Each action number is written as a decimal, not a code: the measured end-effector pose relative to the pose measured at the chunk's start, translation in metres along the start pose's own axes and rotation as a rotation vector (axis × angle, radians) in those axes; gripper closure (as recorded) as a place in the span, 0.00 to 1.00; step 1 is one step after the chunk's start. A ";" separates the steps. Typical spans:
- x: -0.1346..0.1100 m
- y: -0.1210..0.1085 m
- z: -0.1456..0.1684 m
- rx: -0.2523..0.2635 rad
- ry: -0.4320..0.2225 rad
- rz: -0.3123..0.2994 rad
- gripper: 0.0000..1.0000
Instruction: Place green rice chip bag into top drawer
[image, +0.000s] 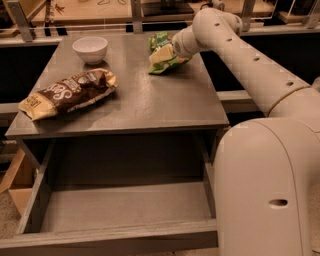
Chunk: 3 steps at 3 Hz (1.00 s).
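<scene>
Three things sit on the grey table (150, 102): a white bowl (90, 49) at the far left, a larger brown-and-yellow chip bag (70, 92) lying on its side near the left edge, and the green rice chip bag (170, 64) near the far right corner. The green bag rests crumpled on the tabletop, well apart from the other two.

One pale robot arm (245, 55) reaches in from the right, slanting down across the table's right edge towards the far end. Its end effector (161, 54) is right at the green bag, laid over the bag's middle so that green shows both beyond it and nearer the camera. Whether the end effector is open or clamped on the bag cannot be told from this view.

Below the tabletop the top drawer (110, 239) is pulled out towards the camera, its flat bottom bare and its plain front panel running along the lower edge of the view. The robot's rounded cream body (270, 195) fills the lower right corner, just beside the drawer's right side.
</scene>
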<state>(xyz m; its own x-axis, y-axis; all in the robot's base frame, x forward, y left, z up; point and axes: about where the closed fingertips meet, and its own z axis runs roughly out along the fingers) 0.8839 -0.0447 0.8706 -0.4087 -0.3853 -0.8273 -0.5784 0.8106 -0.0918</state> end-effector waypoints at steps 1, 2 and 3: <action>0.002 0.009 0.008 -0.026 0.017 0.000 0.41; 0.006 0.011 0.004 -0.036 0.025 0.008 0.64; 0.008 0.013 -0.017 -0.023 0.033 -0.003 0.88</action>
<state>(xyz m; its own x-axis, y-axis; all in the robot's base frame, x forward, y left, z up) 0.8614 -0.0448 0.8722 -0.4299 -0.4029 -0.8080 -0.5959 0.7989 -0.0813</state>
